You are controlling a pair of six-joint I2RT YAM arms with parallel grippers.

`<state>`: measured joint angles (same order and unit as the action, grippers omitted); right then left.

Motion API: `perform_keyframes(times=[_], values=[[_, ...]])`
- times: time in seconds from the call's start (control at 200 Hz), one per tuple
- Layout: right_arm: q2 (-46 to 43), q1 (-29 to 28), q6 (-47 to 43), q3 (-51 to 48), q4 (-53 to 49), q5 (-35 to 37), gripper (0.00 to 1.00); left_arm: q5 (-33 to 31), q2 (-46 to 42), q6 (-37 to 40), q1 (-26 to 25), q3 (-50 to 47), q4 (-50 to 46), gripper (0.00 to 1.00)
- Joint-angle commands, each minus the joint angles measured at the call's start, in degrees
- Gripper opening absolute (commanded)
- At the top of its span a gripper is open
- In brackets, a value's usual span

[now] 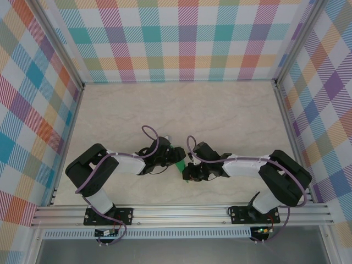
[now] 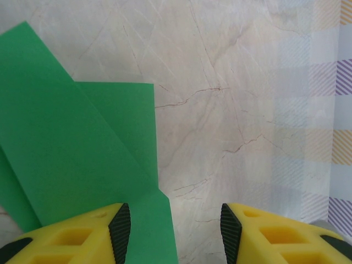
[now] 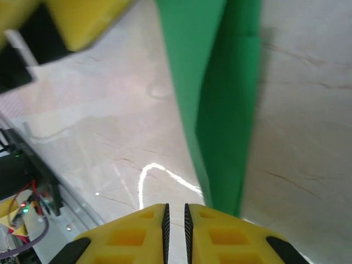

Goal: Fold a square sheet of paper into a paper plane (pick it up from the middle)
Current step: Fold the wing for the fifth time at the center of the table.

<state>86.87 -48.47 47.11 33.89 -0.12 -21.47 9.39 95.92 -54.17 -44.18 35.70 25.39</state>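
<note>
While the folded bright-green paper sheet (image 2: 82,154) lies on the marbled desk (image 2: 236,110), the left tool (image 2: 175,225) is held open over its edge, the right tool (image 3: 176,214) nearly closed (nothing seen pinched); creases could be skewed by dragging.

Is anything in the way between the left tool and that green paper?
Nothing visible is. The left tool stands open right at the paper, whose edge reaches in between its jaws. The right tool, shut, sits alongside the paper, not between the two.
</note>
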Motion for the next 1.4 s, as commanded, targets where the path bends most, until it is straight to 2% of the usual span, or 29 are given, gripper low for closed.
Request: perform_keyframes(times=[0.0,0.18,0.37,0.545,0.825,0.975,1.085,1.395], values=[[1.44,-0.22,-0.7,-2.1,-3.52,2.25,0.18,-1.65,-0.06,1.35,-0.79,-0.46,-6.68,0.5],[2.55,-0.22,0.35,-3.7,-3.3,2.88,0.17,-1.6,0.13,1.28,-0.73,-0.51,-6.58,0.5],[-3.11,-0.22,-0.95,-1.53,-6.0,4.0,0.2,-1.39,0.13,1.27,-0.78,-0.44,-6.58,0.5],[-5.75,-0.22,-1.01,1.09,-3.15,3.97,0.2,-1.27,0.38,1.24,-0.74,-0.29,-6.49,0.5],[1.29,1.15,1.96,3.19,4.76,3.56,0.21,-0.91,0.7,1.07,-0.78,0.16,-6.49,0.5],[5.43,1.7,2.03,3.94,5.78,3.19,0.21,-0.86,0.47,1.03,-0.74,0.16,-6.66,0.49],[7.79,1.71,1.67,3.51,2.71,4.53,0.19,-0.7,0.02,1.09,-0.75,0.16,-6.75,0.5],[7.3,1.71,2.96,-1.68,5.15,3.61,0.17,-1.39,-1.88,2.93,-0.81,1.47,-9.72,0.5]])
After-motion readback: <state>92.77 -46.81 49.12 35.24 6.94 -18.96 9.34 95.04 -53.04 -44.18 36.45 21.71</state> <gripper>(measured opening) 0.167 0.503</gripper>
